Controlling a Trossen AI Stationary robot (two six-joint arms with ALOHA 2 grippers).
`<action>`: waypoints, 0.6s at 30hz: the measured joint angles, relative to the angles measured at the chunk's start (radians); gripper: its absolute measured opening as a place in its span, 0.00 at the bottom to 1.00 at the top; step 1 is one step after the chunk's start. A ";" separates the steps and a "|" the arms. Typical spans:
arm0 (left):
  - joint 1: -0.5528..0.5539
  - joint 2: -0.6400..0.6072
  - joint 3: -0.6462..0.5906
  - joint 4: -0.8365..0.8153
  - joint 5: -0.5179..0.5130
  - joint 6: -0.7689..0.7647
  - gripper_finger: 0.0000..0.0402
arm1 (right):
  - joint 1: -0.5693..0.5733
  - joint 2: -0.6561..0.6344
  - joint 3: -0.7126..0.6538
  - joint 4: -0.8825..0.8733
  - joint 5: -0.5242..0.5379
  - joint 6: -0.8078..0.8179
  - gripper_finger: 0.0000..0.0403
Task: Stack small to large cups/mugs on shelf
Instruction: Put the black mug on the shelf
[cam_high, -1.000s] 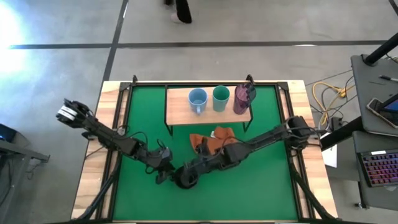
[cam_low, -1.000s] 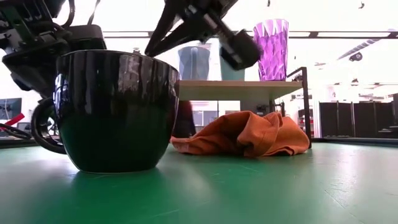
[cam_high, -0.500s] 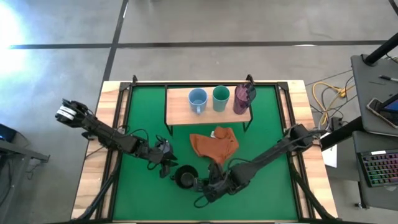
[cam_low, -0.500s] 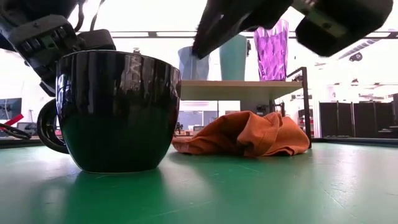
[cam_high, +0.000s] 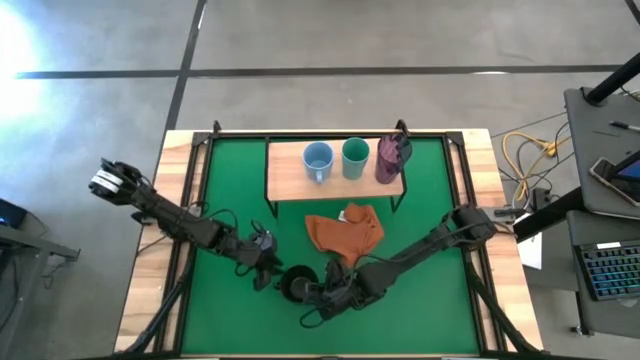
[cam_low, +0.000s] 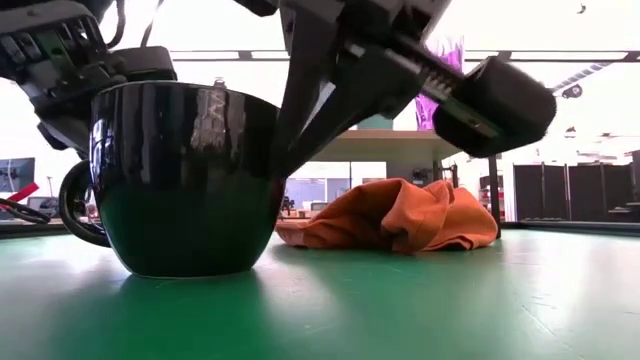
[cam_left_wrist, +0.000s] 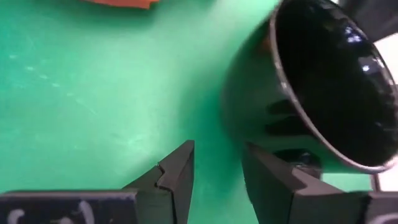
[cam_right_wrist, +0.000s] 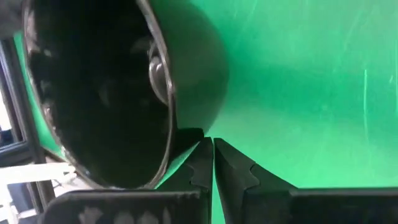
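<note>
— Mug, black (cam_high: 294, 285): location?
— Upright on green mat (cam_high: 430, 320), near front edge, shelf (cam_high: 284, 172) well beyond.
— Claws?
— Left gripper (cam_high: 262, 276) released, beside handle side. Right gripper (cam_high: 318, 293) closed, empty, touching opposite wall (nearer of the two).

— Where are the two arms?

— Both reach low toward the black mug (cam_high: 295, 285). The left gripper (cam_high: 264, 276) sits just beside the mug on its handle side, fingers (cam_left_wrist: 176, 180) parted with a gap between them.

— And the right one?

— The right gripper (cam_high: 318, 296) is against the mug's opposite side, its fingers (cam_right_wrist: 231, 167) pressed nearly together, nothing between them.
</note>
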 joint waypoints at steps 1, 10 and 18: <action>-0.007 0.000 0.000 0.002 0.000 -0.010 0.29 | -0.009 0.000 0.000 -0.005 -0.003 -0.014 0.02; -0.064 0.000 -0.002 -0.009 0.018 -0.073 0.29 | -0.107 -0.010 -0.003 -0.037 -0.014 -0.189 0.02; -0.101 0.001 -0.001 0.001 -0.014 -0.123 0.29 | -0.190 -0.015 0.003 -0.015 -0.006 -0.324 0.02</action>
